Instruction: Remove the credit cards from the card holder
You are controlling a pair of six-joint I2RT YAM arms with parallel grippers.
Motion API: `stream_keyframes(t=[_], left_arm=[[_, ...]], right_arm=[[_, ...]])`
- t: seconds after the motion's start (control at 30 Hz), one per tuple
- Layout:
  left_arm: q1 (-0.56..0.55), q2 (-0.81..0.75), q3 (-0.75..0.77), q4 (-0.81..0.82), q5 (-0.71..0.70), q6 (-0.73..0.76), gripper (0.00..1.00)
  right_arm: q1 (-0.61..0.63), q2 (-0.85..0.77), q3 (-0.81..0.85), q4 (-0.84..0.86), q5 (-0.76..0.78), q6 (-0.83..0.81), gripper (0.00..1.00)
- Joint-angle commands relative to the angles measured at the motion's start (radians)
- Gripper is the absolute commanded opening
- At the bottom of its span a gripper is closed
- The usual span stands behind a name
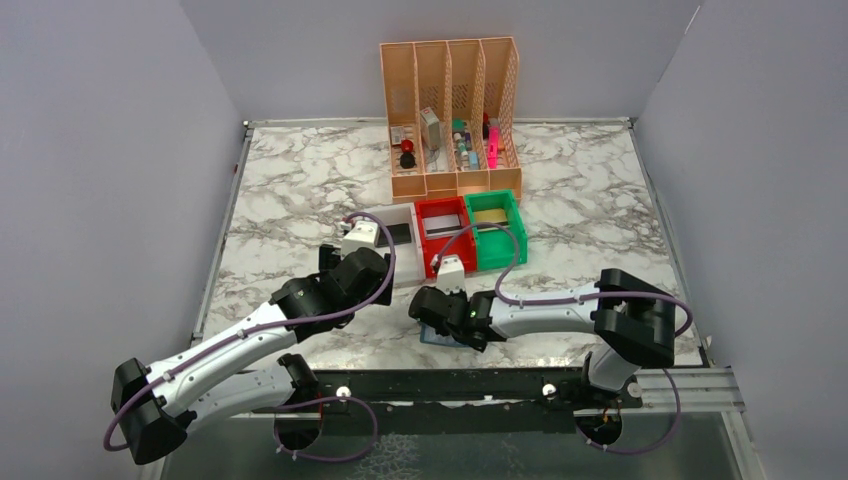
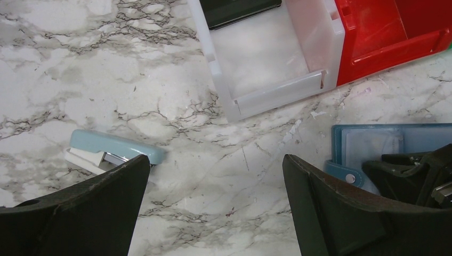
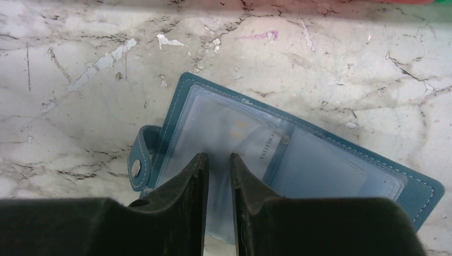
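Note:
The teal card holder lies open and flat on the marble, snap tab at its left. A pale card with faint print shows through its left clear pocket. My right gripper is low over that left pocket, jaws close together with a narrow gap, nothing clearly between them. From above, my right gripper covers most of the holder. My left gripper is wide open and empty over bare marble, left of the holder. A tan card lies in the green bin, a grey one in the red bin.
A white bin, a red bin and a green bin stand in a row just beyond both grippers. A peach mesh organizer stands behind them. A pale blue stapler lies by my left finger.

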Motion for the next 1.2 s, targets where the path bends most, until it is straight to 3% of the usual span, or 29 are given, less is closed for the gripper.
stream_keyframes(t=[0.0,0.4,0.77,1.17], left_arm=[[0.007,0.006,0.025,0.003,0.014,0.012,0.99],[0.007,-0.014,0.039,0.005,0.064,0.011,0.99],[0.006,-0.129,-0.053,0.26,0.402,-0.075,0.99],[0.003,-0.03,-0.144,0.525,0.691,-0.136,0.96]], right_arm=[[0.009,0.031,-0.032,-0.04,0.028,0.031,0.23],[0.007,-0.044,-0.07,0.033,0.016,0.009,0.03],[-0.008,-0.189,-0.173,0.224,-0.095,-0.022,0.01],[-0.079,-0.295,-0.306,0.368,-0.209,-0.016,0.01]])
